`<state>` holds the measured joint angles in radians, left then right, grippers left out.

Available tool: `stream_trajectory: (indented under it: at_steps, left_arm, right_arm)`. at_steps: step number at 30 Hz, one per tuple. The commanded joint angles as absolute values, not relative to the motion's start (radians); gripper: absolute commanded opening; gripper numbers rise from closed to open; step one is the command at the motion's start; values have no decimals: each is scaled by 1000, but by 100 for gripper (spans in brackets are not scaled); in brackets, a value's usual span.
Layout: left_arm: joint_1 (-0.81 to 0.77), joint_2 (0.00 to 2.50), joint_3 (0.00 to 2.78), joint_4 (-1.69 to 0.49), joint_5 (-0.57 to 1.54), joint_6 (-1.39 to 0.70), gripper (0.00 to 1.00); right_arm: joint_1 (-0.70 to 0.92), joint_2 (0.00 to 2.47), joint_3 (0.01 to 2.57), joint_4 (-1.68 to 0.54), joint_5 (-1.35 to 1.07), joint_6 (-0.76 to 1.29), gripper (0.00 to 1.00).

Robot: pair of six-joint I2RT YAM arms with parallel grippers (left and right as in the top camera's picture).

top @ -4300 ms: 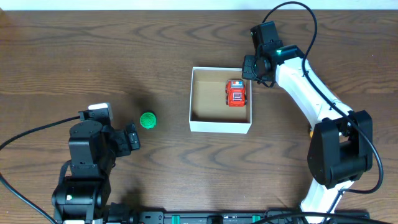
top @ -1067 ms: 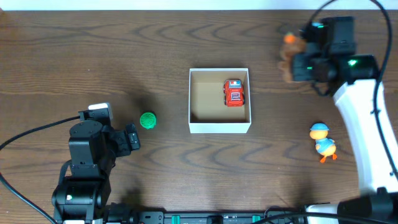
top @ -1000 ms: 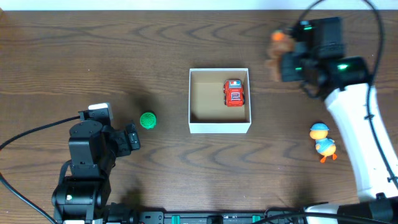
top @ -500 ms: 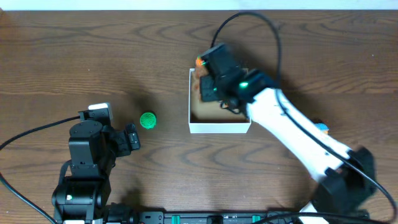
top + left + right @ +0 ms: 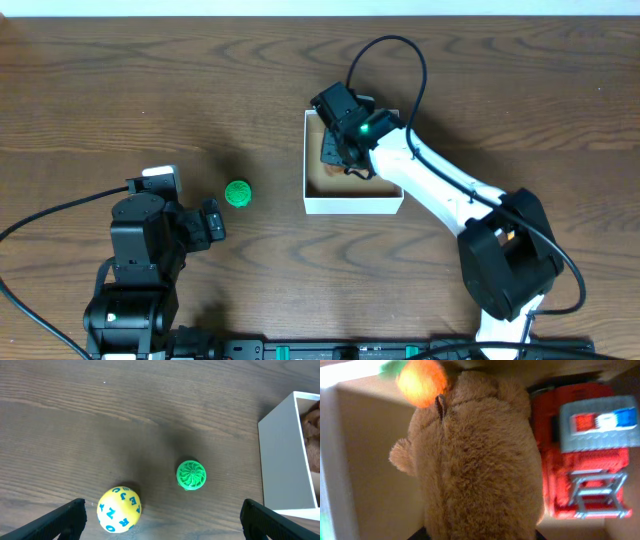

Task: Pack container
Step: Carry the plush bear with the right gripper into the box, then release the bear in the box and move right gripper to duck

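Observation:
The container (image 5: 352, 205) is a white-walled box with a tan inside at mid-table; it also shows in the left wrist view (image 5: 282, 460). My right gripper (image 5: 337, 150) is down inside it, shut on a brown teddy bear (image 5: 480, 460) with an orange piece at its head. The bear lies beside a red toy truck (image 5: 585, 455) in the box. My left gripper (image 5: 212, 222) is open and empty, well above the table left of the box. A green ball (image 5: 237, 193) lies ahead of it, and a yellow letter ball (image 5: 119, 509) sits between its fingers' span.
The right arm (image 5: 440, 185) stretches across the box's right half and hides the truck from above. The green ball (image 5: 191, 475) lies a short way left of the box wall. Black cables loop at the left front and behind the box.
The right arm swung from the back right over to the box, carrying the teddy bear, and lowered it inside next to the truck. The left arm has not moved.

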<state>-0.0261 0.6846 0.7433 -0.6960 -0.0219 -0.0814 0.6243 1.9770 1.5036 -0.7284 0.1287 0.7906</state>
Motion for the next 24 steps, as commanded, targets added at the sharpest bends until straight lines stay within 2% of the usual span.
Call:
stream_trajectory:
  at_steps: [1, 5, 9, 19, 21, 24]
  left_arm:
    - [-22, 685, 761, -696, -15, -91, 98]
    - [-22, 685, 761, -696, -15, -90, 98]
    - [-22, 685, 761, -696, -15, -90, 98]
    - [-22, 685, 761, -696, -15, -90, 98]
    - [-22, 685, 761, -697, -15, -90, 98]
    - [-22, 685, 761, -704, -15, -90, 98]
  right_arm:
    - [594, 2015, 1508, -721, 161, 826, 2]
    - [577, 2033, 1508, -721, 152, 825, 11]
    - [577, 2035, 1508, -717, 133, 805, 33]
    - [605, 1966, 1579, -761, 126, 711, 62]
    - [605, 1927, 1615, -788, 157, 693, 75]
    - [589, 1851, 1662, -831, 209, 652, 88]
